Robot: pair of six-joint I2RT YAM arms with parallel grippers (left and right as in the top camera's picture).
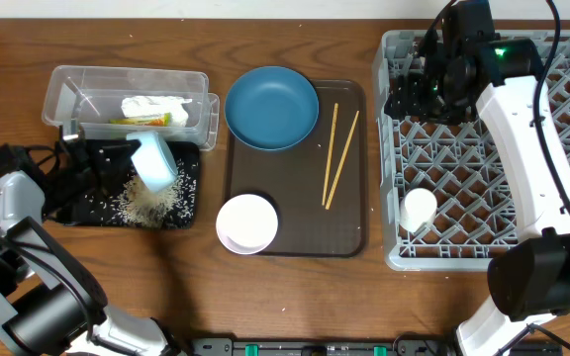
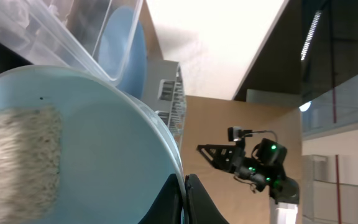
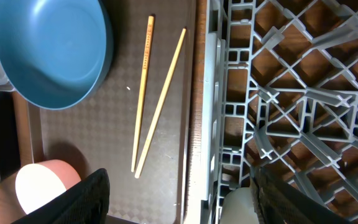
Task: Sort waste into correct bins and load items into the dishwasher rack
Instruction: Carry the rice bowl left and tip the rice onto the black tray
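My left gripper is shut on the rim of the light blue bowl and holds it tipped over the black tray. Rice lies heaped on that tray. In the left wrist view my fingers pinch the bowl's rim, and rice clings inside. The clear tub holds the white napkin and the yellow-orange wrapper. The dark blue plate, two chopsticks and the white bowl sit on the brown tray. My right gripper is open and empty over the rack's far left corner. The white cup stands in the rack.
The brown serving tray lies between the bins and the rack. The right wrist view shows the plate, chopsticks, white bowl, rack wall and cup below my open fingers.
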